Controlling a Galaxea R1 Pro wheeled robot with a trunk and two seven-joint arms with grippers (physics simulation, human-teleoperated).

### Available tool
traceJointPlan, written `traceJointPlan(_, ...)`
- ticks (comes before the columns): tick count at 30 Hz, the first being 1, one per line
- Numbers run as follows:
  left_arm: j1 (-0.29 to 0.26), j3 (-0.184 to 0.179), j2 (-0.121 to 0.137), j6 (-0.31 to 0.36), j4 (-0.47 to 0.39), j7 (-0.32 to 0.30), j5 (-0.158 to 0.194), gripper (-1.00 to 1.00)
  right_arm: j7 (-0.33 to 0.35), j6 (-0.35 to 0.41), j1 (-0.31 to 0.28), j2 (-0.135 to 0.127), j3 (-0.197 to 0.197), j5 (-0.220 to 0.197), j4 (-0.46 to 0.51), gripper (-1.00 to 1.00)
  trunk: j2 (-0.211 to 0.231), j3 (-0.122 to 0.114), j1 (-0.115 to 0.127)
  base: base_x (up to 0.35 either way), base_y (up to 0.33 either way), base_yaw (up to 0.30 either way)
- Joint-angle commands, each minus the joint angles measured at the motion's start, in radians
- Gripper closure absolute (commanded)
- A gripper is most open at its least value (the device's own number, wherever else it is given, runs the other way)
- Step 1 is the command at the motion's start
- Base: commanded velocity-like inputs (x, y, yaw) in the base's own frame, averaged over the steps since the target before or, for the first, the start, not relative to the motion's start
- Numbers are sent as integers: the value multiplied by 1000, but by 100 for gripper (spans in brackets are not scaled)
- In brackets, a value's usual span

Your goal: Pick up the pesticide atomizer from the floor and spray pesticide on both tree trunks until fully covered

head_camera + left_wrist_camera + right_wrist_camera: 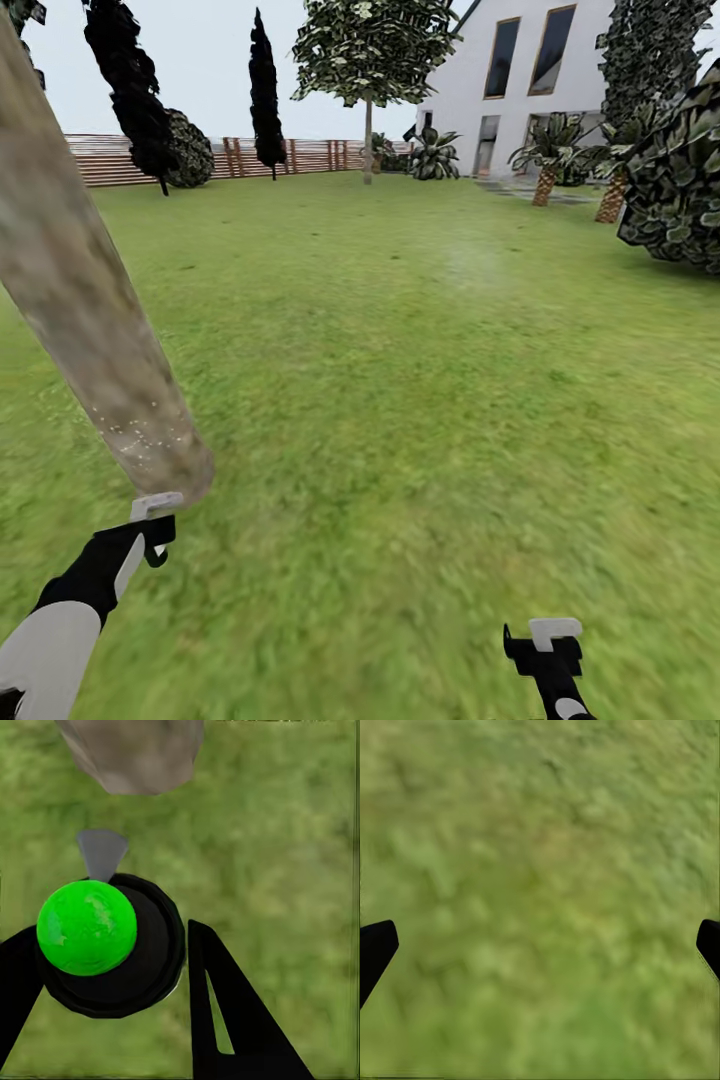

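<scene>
Two tools: left tool (112,982) clamped on the atomizer (105,945) near the trunk (90,330); right tool (540,945) spread apart.

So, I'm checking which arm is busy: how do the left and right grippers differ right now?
The left gripper is shut on the atomizer, green-topped and aimed at the tree trunk; the right gripper is open and empty. The left sits beside the trunk's base; the right hangs over bare grass. Both have black fingers.
</scene>
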State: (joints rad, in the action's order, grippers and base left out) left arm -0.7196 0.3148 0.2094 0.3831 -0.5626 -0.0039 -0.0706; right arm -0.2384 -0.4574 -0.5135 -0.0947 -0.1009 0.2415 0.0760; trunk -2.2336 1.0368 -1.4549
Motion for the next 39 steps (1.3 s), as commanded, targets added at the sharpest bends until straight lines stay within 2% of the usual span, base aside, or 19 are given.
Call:
traceJointPlan(1,-3,3,-2,7,-5,-2,-9,100,-2,-3,0,0,-8,10,-1,-100,0,1,1,-233,-205,278)
traceJointPlan(4,-15,1,-7,12,-10,-8,-9,100,-2,-3,0,-1,-8,10,-1,-100,0,1,1,-99,-76,278)
traceJointPlan(7,-40,-2,-23,25,-49,-12,-10,100,-2,-3,0,-2,-8,10,-1,-100,0,1,1,-10,-8,278)
traceJointPlan(10,-143,-3,-20,153,-63,-9,-16,100,-2,-3,0,-2,-9,10,-1,-100,0,1,1,-1,-1,141)
traceJointPlan(11,-190,-3,-18,171,-63,-7,-19,100,-2,-3,0,-4,-8,10,-1,-100,0,1,1,0,0,13)
traceJointPlan(12,-217,-3,-16,180,-63,-6,-20,100,-2,-3,0,-5,-8,10,-1,-100,0,1,1,0,0,6)
traceJointPlan(14,-262,-4,-9,241,-67,-5,-25,100,-2,-3,0,-6,-8,10,-1,-100,0,1,1,0,0,1)
traceJointPlan(16,-296,-5,13,285,-69,-5,-42,100,-2,-3,0,-7,-8,10,-1,-100,0,1,1,0,0,0)
traceJointPlan(19,-293,-5,28,290,-79,-7,-51,100,-2,-3,0,-6,-8,10,-1,-100,0,1,1,7,-2,2)
traceJointPlan(22,-287,-8,27,291,-145,-7,-51,100,-3,-3,0,-5,-8,10,-1,-100,0,1,1,196,-131,215)
traceJointPlan(29,-284,-9,24,292,-145,-7,-53,100,-2,-3,0,-5,-8,10,-1,-100,0,1,1,205,-194,204)
traceJointPlan(35,-224,-8,25,292,-138,-5,-54,100,-2,-3,0,-5,-8,10,-1,-100,0,1,1,126,-253,5)
traceJointPlan(39,-211,-8,25,292,-138,-5,-55,100,-2,-3,0,-5,-8,10,-1,-100,0,1,1,150,-254,15)
